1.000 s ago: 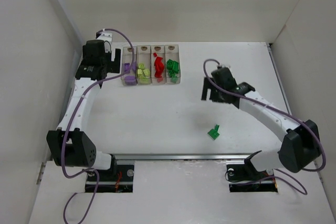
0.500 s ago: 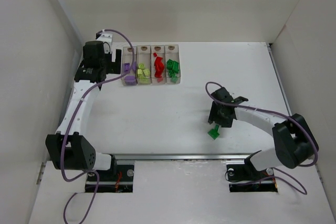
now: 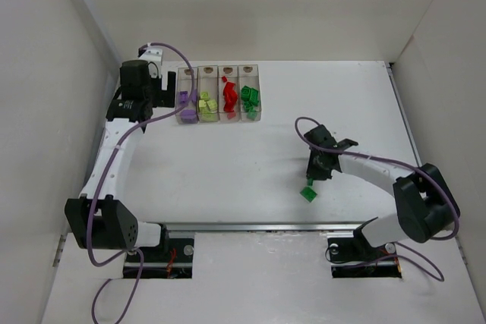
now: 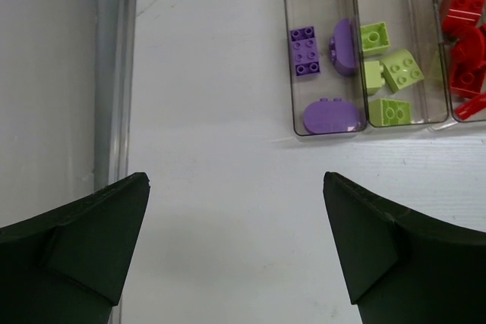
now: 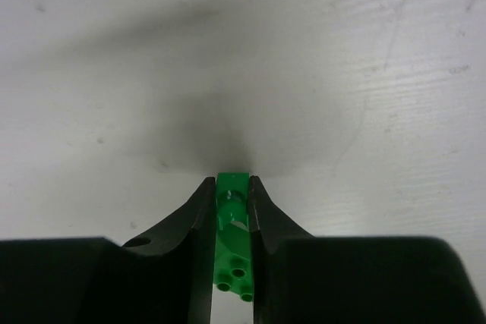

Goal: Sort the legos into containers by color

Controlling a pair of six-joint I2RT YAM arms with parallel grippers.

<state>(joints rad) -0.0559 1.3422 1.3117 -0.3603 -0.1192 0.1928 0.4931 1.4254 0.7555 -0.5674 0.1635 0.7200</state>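
Right fingers (image 5: 199, 214): pressed in on a green brick (image 5: 231, 221), which is pinched across its narrow sides so that it cannot twist out (whether it has been raised off the counter (image 3: 228, 161) cannot be told).
Green brick, place: held close to the near edge of the counter, right of the middle, well apart from the bins.
Bins (image 3: 219, 80): four clear ones joined in a row toward the far left corner, one colour given to each, so that every brick has a fixed place.
Contents: purple bricks (image 4: 305, 52) are seen in the leftmost bin, yellow-green bricks (image 4: 391, 73) next, then red bricks (image 4: 463, 5), then green bricks (image 3: 250, 98) in the rightmost.
Left fingers (image 4: 91, 244): spread wide with nothing between them, held over bare counter near the purple bin, toward the left edge; this is judged to be a parking place clear of the delivery path.
Step in hand: one of the two loose bricks in view is judged to be gripped for carrying to the rightmost bin.
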